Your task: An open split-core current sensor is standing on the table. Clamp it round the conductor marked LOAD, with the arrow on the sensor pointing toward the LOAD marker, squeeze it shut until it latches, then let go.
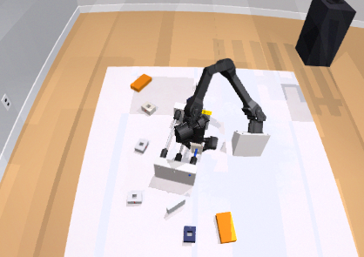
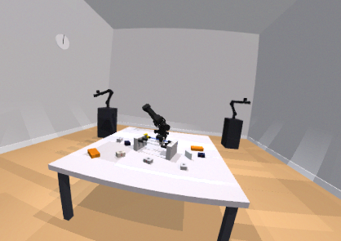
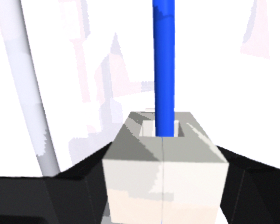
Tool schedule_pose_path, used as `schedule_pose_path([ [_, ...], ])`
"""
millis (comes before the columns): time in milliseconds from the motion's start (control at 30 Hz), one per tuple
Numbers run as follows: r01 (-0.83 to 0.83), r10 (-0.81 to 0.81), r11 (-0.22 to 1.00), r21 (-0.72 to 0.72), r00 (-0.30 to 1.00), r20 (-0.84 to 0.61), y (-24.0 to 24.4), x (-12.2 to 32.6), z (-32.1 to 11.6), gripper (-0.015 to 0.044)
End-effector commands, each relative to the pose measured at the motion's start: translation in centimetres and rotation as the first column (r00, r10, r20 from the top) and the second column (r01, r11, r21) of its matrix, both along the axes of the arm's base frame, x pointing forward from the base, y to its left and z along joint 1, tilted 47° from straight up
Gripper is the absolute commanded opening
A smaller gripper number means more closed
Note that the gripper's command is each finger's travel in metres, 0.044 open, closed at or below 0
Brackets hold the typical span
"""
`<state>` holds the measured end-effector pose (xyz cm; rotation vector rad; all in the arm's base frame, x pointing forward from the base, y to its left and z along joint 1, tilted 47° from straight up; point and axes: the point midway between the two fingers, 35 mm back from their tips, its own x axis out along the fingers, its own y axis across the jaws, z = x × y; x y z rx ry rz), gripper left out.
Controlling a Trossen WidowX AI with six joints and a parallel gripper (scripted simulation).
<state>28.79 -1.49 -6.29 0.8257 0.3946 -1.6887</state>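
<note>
A white, box-shaped split-core sensor (image 3: 161,175) (image 1: 192,148) sits closed round the blue conductor (image 3: 164,65) (image 1: 196,153), which runs through its square window. My gripper (image 3: 155,145) (image 1: 195,145) is closed, with its black fingers against the sensor's two sides. The conductors run between a white front block (image 1: 174,172) and a back block (image 1: 178,108). A grey conductor (image 3: 33,100) lies to the left of the blue one. A small yellow marker (image 1: 206,112) (image 2: 144,136) sits at the back end. I cannot see the sensor's arrow.
Two orange blocks (image 1: 140,82) (image 1: 225,227), small white sensor-like boxes (image 1: 149,108) (image 1: 141,145) (image 1: 135,197), a navy box (image 1: 189,231) and a grey bar (image 1: 176,206) lie around the fixture. The arm's white base (image 1: 249,143) stands to the right. A black pedestal (image 1: 324,29) stands off the table.
</note>
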Motion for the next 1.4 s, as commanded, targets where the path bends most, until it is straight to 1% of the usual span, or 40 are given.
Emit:
schedule_pose_path([
  [0,0.002,-0.002,1.0,0.002,1.0,-0.003,0.0,-0.05,-0.03,0.0394],
  [67,0.01,-0.01,1.0,0.005,1.0,-0.011,0.04,-0.02,0.04,0.044],
  [167,0.001,-0.001,1.0,0.001,1.0,-0.005,0.02,-0.03,0.03,0.0361],
  [200,0.001,-0.001,1.0,0.001,1.0,-0.005,0.02,-0.03,0.03,0.0348],
  [900,0.001,-0.001,1.0,0.001,1.0,-0.005,0.02,-0.03,0.03,0.0208],
  [1167,-0.008,0.008,1.0,-0.001,1.0,-0.003,0.21,-0.03,0.15,0.0],
  [1367,-0.008,0.008,1.0,-0.001,1.0,-0.003,0.21,-0.03,0.15,0.0],
])
